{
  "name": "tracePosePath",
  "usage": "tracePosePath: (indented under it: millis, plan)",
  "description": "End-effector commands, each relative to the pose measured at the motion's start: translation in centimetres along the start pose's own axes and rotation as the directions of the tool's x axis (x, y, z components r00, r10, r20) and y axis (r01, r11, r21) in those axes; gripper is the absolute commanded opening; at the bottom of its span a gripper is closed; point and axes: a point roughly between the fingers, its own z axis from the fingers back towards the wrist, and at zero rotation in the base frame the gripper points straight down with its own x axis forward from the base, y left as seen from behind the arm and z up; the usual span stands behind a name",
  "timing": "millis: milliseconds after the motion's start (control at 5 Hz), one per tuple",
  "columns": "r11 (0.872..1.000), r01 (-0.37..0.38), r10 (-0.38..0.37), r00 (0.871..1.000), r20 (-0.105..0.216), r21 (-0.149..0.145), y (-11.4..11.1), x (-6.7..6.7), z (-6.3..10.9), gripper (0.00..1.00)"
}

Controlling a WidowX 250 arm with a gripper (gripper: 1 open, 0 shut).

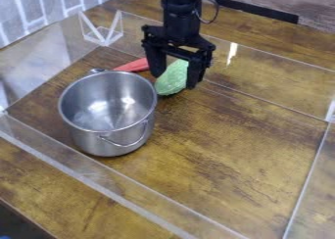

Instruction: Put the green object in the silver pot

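Observation:
The green object (170, 82) is a light green bumpy oval lying on the wooden table just right of the silver pot's far rim. My gripper (178, 78) hangs straight down over it, open, with one black finger (155, 65) on its left and the other on its right, so the green object sits between them. The silver pot (109, 111) stands empty at the centre left, its small loop handle facing the front.
A flat red item (131, 66) lies behind the pot, left of the green object. Clear plastic walls (78, 174) fence the wooden table on the front, left and right. A clear plastic stand (101, 27) sits at the back left.

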Motion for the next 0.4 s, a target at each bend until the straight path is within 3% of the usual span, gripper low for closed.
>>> tracePosePath:
  millis: [0,200]
  plan:
    - [1.0,-0.015,0.014,0.997,0.081,0.006,1.2,1.56,2.15,1.0]
    - [1.0,-0.012,0.012,0.996,0.086,0.007,1.38,1.88,2.14,1.0]
